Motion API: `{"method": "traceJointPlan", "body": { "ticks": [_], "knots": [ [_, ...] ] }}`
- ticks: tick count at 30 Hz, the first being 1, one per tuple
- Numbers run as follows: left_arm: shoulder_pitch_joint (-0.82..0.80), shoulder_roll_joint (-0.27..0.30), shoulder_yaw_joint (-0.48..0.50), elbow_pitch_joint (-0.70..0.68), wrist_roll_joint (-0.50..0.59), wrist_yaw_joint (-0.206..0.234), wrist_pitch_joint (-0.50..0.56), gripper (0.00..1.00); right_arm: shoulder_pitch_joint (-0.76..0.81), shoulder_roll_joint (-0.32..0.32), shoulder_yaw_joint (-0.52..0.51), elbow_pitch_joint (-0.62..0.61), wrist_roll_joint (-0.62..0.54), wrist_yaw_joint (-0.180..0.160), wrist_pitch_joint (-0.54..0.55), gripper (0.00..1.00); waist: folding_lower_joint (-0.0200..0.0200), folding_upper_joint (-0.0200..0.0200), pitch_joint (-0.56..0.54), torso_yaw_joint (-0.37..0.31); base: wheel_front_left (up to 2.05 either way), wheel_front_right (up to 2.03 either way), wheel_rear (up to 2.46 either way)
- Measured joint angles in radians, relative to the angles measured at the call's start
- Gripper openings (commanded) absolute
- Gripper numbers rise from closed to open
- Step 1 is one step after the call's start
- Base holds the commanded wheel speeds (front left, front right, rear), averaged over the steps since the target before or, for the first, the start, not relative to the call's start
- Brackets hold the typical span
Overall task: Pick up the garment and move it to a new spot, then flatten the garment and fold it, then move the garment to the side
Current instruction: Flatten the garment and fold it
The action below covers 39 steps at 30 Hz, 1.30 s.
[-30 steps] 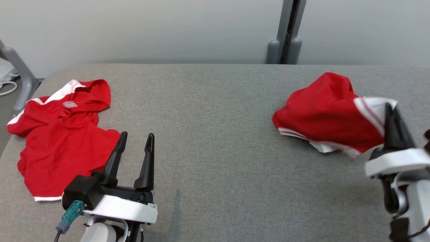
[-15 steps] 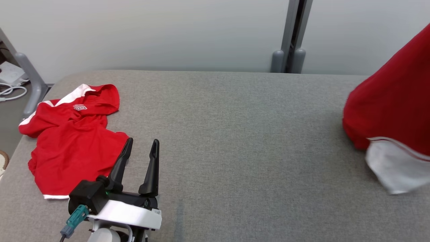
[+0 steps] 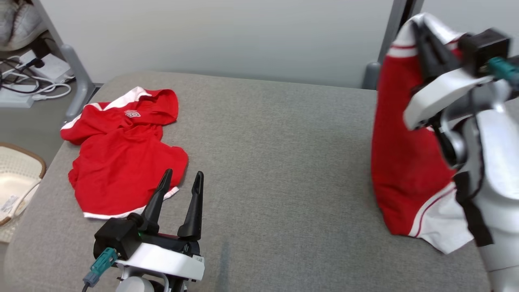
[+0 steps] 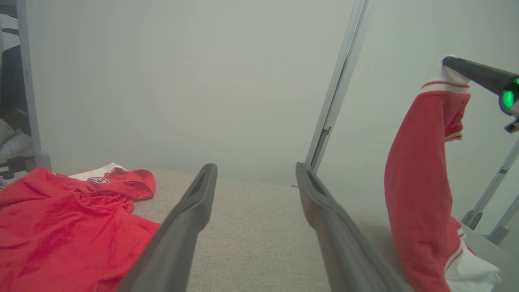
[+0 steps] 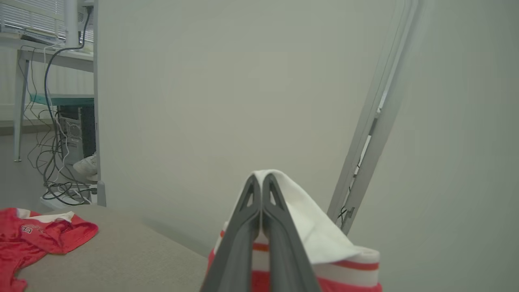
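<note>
The garment point(image 3: 399, 162), red with white striped trim, hangs at the right from my right gripper point(image 3: 417, 30). That gripper is raised high and shut on the garment's white edge point(image 5: 308, 227); its lower end rests on the grey table point(image 3: 284, 162). The right wrist view shows the right gripper point(image 5: 259, 178) with fingers pressed together over the white fabric. My left gripper point(image 3: 183, 174) stands open and holds nothing, low at the front left. In the left wrist view the left gripper point(image 4: 255, 166) points at the far wall, with the hanging garment point(image 4: 417, 194) off to its right.
A second red garment point(image 3: 125, 170) lies crumpled on the table's left part, just left of my left fingers. A pale basket point(image 3: 16, 170) sits on the floor at the left, with cables point(image 3: 32, 77) behind it. A grey post point(image 3: 389, 40) stands behind the table.
My right gripper has lifted the garment from a heap on the table to a high hanging hold. The head view has shifted too. The left gripper stays open and still.
</note>
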Motion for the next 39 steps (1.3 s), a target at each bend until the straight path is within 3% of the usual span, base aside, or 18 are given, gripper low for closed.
{"method": "traceJointPlan", "body": {
  "ticks": [9, 10, 11, 12, 18, 22, 31, 39],
  "knots": [
    [-0.007, 0.001, -0.027, 0.008, -0.012, 0.002, 0.0, 1.0, -0.011, 0.129, 0.16, 0.242, 0.073, 0.0, -0.046, 0.01, 0.0, 0.0, 0.027, 0.077, 0.0, 0.0, 0.0],
    [-0.01, 0.0, -0.034, 0.01, -0.016, 0.002, 0.0, 1.0, -0.019, 0.135, 0.174, 0.269, 0.082, 0.0, -0.052, 0.2, 0.0, 0.0, 0.03, 0.086, 0.0, 0.0, 0.0],
    [-0.012, 0.0, -0.04, 0.01, -0.019, 0.005, 0.0, 1.0, -0.026, 0.139, 0.186, 0.293, 0.084, 0.0, -0.063, 0.67, 0.0, 0.0, 0.032, 0.095, 0.0, 0.0, 0.0],
    [-0.014, 0.0, -0.045, 0.011, -0.022, 0.005, 0.0, 1.0, -0.036, 0.142, 0.196, 0.317, 0.084, 0.0, -0.072, 1.0, 0.0, 0.0, 0.034, 0.104, 0.0, 0.0, 0.0],
    [-0.016, 0.0, -0.061, 0.016, -0.035, 0.015, 0.0, 1.0, -0.059, 0.15, 0.362, 0.369, 0.177, 0.0, -0.071, 1.0, 0.0, 0.0, 0.034, 0.14, 0.0, 0.0, 0.0],
    [-0.002, 0.0, -0.053, 0.018, -0.035, 0.018, 0.0, 1.0, -0.074, 0.153, 0.409, 0.387, 0.225, 0.0, -0.091, 1.0, 0.0, 0.0, 0.021, 0.132, 0.0, 0.0, 0.0],
    [0.0, 0.0, -0.017, -0.002, -0.03, 0.019, 0.0, 1.0, -0.089, 0.133, 0.356, 0.421, 0.234, 0.0, -0.192, 1.0, 0.0, 0.0, 0.002, 0.046, 0.0, 0.0, 0.0],
    [-0.001, 0.0, 0.009, -0.025, -0.026, 0.018, 0.0, 1.0, 0.049, 0.044, 0.205, 0.258, 0.21, 0.0, -0.211, 1.0, 0.0, 0.0, -0.009, -0.062, 0.0, 0.0, 0.0]
  ]
}}
